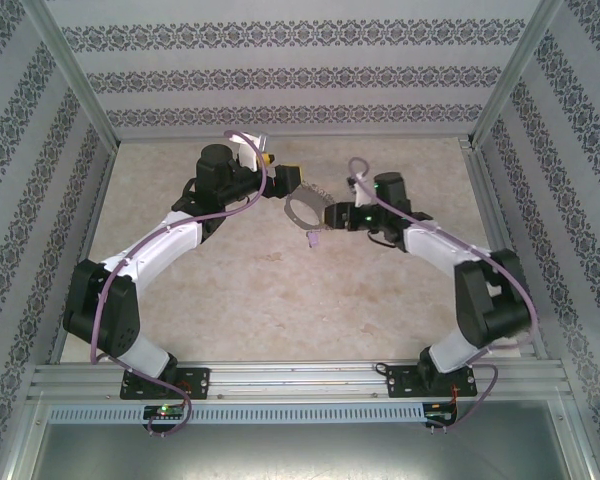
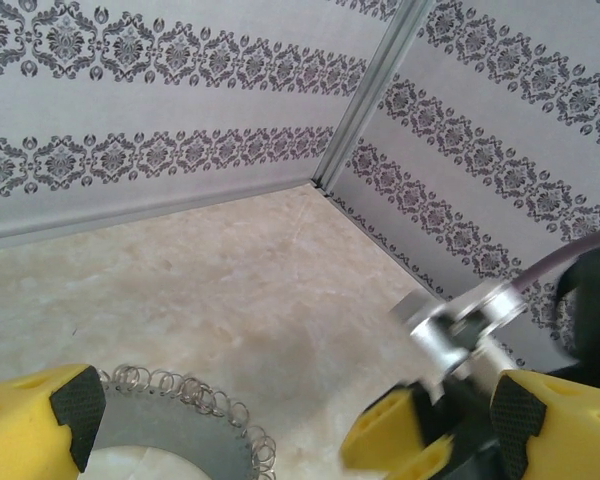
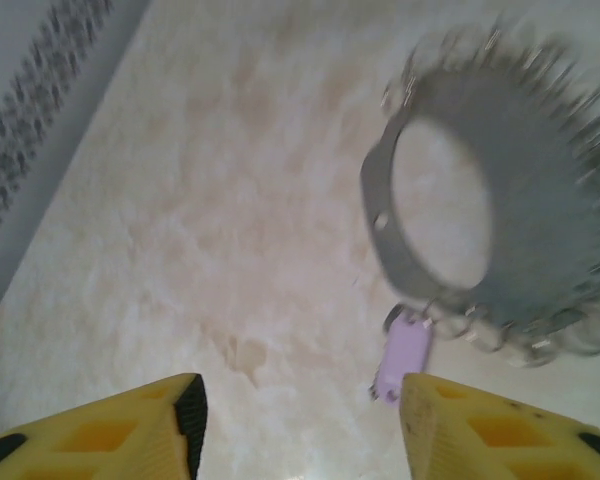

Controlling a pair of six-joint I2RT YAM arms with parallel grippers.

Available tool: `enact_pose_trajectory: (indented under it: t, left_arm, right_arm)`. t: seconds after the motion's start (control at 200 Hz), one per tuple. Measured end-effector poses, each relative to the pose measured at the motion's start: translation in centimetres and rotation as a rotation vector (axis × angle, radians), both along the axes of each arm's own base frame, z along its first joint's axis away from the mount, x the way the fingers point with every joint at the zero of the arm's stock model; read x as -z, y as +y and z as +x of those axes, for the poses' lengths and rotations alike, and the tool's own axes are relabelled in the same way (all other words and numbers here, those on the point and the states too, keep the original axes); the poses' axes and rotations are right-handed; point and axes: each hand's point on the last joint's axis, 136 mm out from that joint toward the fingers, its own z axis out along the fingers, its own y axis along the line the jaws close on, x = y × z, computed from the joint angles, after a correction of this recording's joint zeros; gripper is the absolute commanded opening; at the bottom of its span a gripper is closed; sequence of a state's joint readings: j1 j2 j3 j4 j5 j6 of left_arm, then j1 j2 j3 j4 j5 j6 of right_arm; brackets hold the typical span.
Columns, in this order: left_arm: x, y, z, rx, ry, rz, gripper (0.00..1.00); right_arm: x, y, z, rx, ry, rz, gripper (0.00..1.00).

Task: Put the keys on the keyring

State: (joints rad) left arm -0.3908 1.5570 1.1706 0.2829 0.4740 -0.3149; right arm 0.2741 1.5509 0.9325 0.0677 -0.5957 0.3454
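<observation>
Looking through the right wrist camera, I saw the keyring (image 3: 540, 190), a dark grey oval with a looped wire edge, blurred and ahead of the right pincer (image 3: 300, 410). That pincer was spread wide and held nothing. The tiny lilac key (image 3: 408, 352) sat at the ring's near edge, its head touching the loops. I could not tell whether it was threaded on or only resting there.

In the left wrist view, the left pincer (image 2: 298, 420) was also spread wide. The ring lay well below its fingers, with the rim well apart from both black pads, so nothing was clamped. A blurred yellow and silver part showed near the far finger; I could not say for sure what it was.

I judged several risks. With no firm grip, the ring could slide or turn when nudged. The key is so small that a closing finger could flick it away or pinch the wire loops instead. Both pincers were working near each other and could collide.

The desk (image 1: 280, 300) was pale cream with a cloudy, marble-like mottling. Walls (image 1: 280, 80) on three sides carried bands of grey damask pattern, and aluminium frame posts (image 2: 365, 90) stood at the corners.
</observation>
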Motion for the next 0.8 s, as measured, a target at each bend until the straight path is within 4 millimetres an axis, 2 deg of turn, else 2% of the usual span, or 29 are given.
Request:
enact_pose_trajectory:
  t: [0.1,0.125,0.165,0.19,0.23,0.255,0.44,0.57,0.674,0.799]
  left_arm:
    - [0.3,0.4,0.3,-0.032,0.000,0.010,1.00]
    - [0.5,0.6,0.3,-0.041,0.003,0.015,1.00]
    - [1.0,0.9,0.3,-0.059,0.006,0.026,1.00]
    - [1.3,1.2,0.3,-0.070,0.011,0.033,1.00]
    - [1.9,1.5,0.3,-0.089,0.019,0.045,1.00]
    - [2.4,1.8,0.2,-0.101,0.025,0.054,1.00]
    - [5.9,4.2,-0.4,-0.209,0.068,0.125,1.00]
    - [7.4,6.6,-0.9,-0.310,0.050,0.214,1.00]
    - [8.1,9.0,-2.2,-0.387,-0.012,0.297,1.00]
    - [9.4,12.6,-3.9,-0.486,-0.074,0.409,1.00]
  right_arm:
    - [-2.7,-2.5,0.4,0.078,-0.064,0.000,0.70]
    - [-3.2,-3.1,0.4,0.096,-0.072,0.000,0.77]
    - [-3.7,-4.0,0.3,0.125,-0.085,-0.006,0.80]
    - [-4.1,-4.5,0.2,0.140,-0.094,-0.007,0.89]
    - [-4.4,-5.5,0.0,0.173,-0.107,-0.019,0.92]
    - [-4.6,-6.0,-0.2,0.193,-0.113,-0.024,0.97]
    - [-6.5,-10.1,-0.7,0.357,-0.192,-0.101,0.98]
    - [-7.0,-13.5,-0.5,0.508,-0.237,-0.171,0.98]
    - [-6.0,-16.2,-0.5,0.627,-0.259,-0.229,0.98]
    - [-3.3,-18.3,-1.2,0.714,-0.293,-0.305,0.98]
